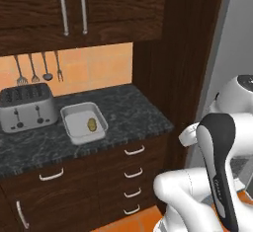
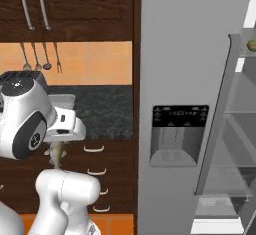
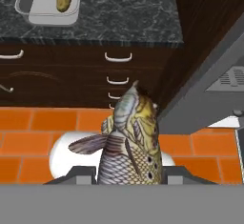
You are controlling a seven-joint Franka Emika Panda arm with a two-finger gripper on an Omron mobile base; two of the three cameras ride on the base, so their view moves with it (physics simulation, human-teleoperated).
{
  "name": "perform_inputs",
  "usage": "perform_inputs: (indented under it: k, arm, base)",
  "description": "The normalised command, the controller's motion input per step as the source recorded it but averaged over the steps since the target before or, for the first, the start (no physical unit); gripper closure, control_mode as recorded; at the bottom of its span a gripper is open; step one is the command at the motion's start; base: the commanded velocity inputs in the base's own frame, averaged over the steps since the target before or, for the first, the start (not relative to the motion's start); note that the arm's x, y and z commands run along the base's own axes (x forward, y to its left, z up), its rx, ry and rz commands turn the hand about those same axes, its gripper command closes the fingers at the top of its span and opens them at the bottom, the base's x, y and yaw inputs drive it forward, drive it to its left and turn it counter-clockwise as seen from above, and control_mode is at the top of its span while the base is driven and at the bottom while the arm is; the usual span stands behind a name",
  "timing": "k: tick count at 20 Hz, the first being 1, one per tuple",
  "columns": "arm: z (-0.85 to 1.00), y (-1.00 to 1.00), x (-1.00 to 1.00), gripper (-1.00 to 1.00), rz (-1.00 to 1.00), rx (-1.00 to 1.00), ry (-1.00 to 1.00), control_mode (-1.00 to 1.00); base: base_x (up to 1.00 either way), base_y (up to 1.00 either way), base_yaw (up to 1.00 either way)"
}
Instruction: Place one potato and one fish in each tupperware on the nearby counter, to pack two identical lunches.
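Clamped between the two dark fingertips of the hand [image 3: 128, 174] at the bottom of the hand view, a fish [image 3: 129, 139] is held, so the hand is closed on it rather than standing apart. Its long axis runs along the line of the hand, one tapered end pointing away from the hand toward the drawers, and a fin spread to one side; which end is head or tail cannot be told with certainty. It is carried in the air over the orange floor [image 3: 33, 137], well short of the bench [image 1: 128, 112]. On the bench, just beside the toaster [image 1: 27, 108], one tupperware [image 1: 79, 111] is seen with one potato [image 1: 92, 124] lying inside it, no fish with it. That tray is judged half packed; the held fish has yet to be set down. A second tray cannot be made out clearly, so its state is left open. A small brownish lump [image 2: 251, 45], possibly the other potato, is seen high on the open fridge door shelf.
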Motion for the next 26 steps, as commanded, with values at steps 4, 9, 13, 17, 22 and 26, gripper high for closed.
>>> perform_inputs:
  k: [4,9,13,17,22,26]
  arm:
    - [0.00,0.00,0.00,1.00,0.00,0.00,0.00,1.00]
    - [0.00,0.00,0.00,1.00,0.00,0.00,0.00,1.00]
    - [0.00,0.00,0.00,1.00,0.00,0.00,0.00,1.00]
    - [0.00,0.00,0.00,1.00,0.00,0.00,0.00,1.00]
    - [-0.17,0.17,0.60,1.00,0.00,0.00,0.00,-1.00]
    - [-0.56,0.36,1.00,1.00,0.00,0.00,0.00,-1.00]
  base:
    - [0.09,1.00,0.00]
    - [0.56,0.77,0.01]
    - [0.78,0.29,0.05]
    - [0.63,0.00,0.07]
    - [0.00,0.00,0.00]
    - [0.00,0.00,0.00]
